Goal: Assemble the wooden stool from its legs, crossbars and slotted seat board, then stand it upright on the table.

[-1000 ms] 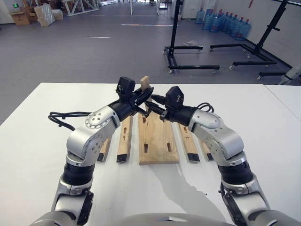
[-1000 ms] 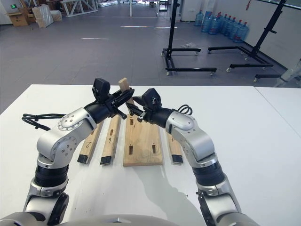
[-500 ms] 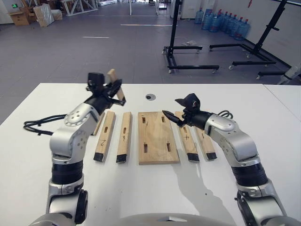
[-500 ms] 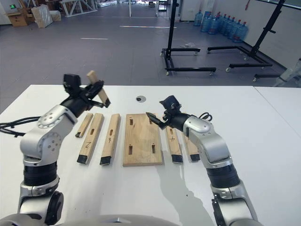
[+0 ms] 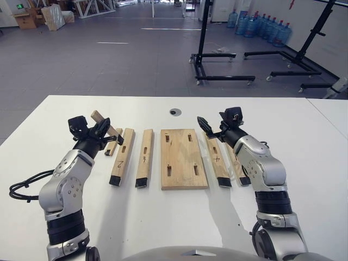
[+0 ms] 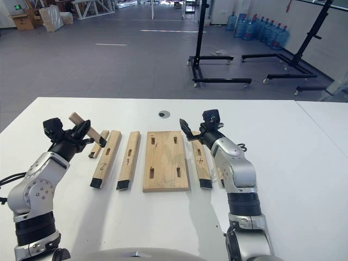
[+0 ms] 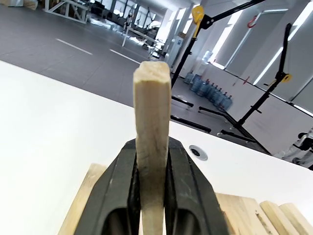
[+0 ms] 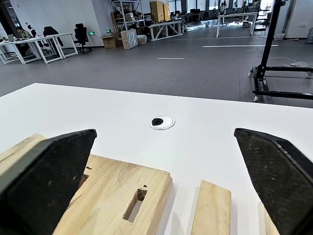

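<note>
Over table [image 5: 304, 147] — left gripper [image 5: 103, 129] pinching crossbar [image 5: 97, 116] aloft, right gripper [image 5: 213, 126] agape

Left claw [image 5: 101, 129] clamped tight, right claw [image 8: 165, 133] spread wide (arms apart).

White table [image 5: 310, 185] with a round cable hole [image 5: 174, 112] just ahead of the right gripper's [image 5: 212, 126] jaws and a bit to their left. Way beyond the jaws, black wheeled stands [image 5: 225, 78] and blue water jugs [image 5: 264, 25] on grey floor [image 5: 109, 65].
</note>
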Action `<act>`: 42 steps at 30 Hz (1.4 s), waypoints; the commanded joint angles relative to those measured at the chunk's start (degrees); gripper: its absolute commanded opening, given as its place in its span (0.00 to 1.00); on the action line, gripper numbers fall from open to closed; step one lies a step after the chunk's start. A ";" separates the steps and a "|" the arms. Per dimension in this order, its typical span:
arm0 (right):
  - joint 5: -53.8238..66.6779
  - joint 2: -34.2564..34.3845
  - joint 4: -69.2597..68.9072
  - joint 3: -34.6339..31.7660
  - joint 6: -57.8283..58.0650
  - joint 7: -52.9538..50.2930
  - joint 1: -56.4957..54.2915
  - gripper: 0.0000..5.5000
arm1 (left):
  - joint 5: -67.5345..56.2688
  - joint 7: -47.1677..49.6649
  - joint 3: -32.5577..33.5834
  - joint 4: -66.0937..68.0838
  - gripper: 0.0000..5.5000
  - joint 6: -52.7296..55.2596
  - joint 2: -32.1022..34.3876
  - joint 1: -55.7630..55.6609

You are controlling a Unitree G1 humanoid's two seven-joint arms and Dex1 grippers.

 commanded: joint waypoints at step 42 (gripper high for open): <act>-0.52 1.24 2.33 1.61 0.73 0.12 -0.80 0.94 | 6.21 -2.96 -4.56 15.26 0.07 -19.45 -2.89 4.68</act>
